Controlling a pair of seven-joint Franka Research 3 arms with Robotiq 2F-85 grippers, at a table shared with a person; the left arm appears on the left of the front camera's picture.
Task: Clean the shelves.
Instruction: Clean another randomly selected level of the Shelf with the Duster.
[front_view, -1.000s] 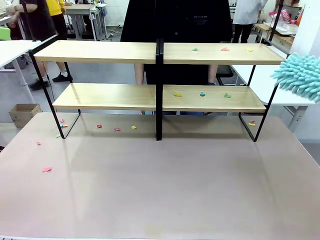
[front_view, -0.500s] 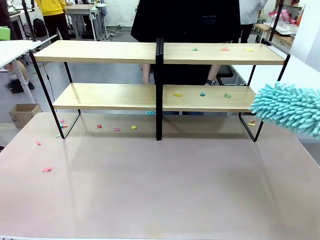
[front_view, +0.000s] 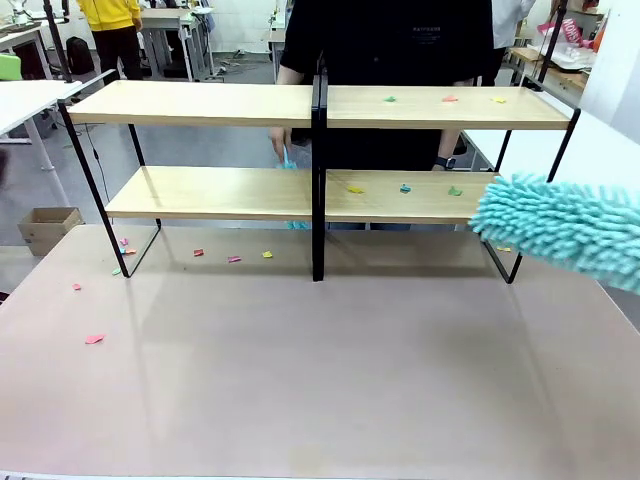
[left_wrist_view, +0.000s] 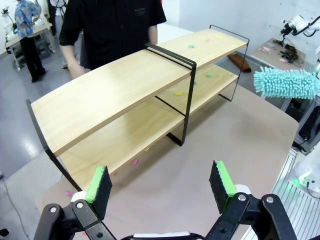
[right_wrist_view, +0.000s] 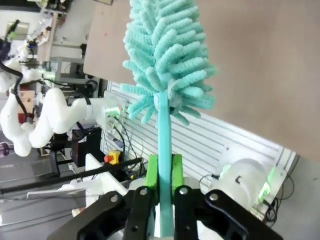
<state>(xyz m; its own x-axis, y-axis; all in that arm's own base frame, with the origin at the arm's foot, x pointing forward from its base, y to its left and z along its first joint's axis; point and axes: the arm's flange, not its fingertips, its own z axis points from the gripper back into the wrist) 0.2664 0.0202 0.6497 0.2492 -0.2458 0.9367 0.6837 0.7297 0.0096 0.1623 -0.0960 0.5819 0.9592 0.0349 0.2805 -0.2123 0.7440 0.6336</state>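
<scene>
Shelves (front_view: 200, 103) are standing across the far half of the pale surface (front_view: 330, 400): two light wooden boards on a thin black frame, with a black centre post. Coloured paper scraps (front_view: 405, 187) are lying on both boards, right of that post. More scraps (front_view: 233, 259) are sitting on the surface under the left half of the shelves, and a few are trailing out in front of the left leg.

A fluffy teal duster (front_view: 560, 225) is hanging just off the right end of the shelves, about level with the lower board. From the left wrist view the duster (left_wrist_view: 286, 83) is showing a gap between itself and the frame of the shelves (left_wrist_view: 115, 95).

The right tool (right_wrist_view: 163, 172) is clamping the duster (right_wrist_view: 167, 65) by its thin teal handle, with the green pads (right_wrist_view: 151, 170) pressing on either side. The left tool (left_wrist_view: 160, 181) is hovering in front of the left half of the shelves, its fingers (left_wrist_view: 97, 182) standing wide apart and holding nothing.

A person in black (front_view: 390, 40) is standing behind the shelves, near the centre post. One hand (front_view: 280, 140) is showing between the boards, just left of the post, with something teal that I cannot make out.
</scene>
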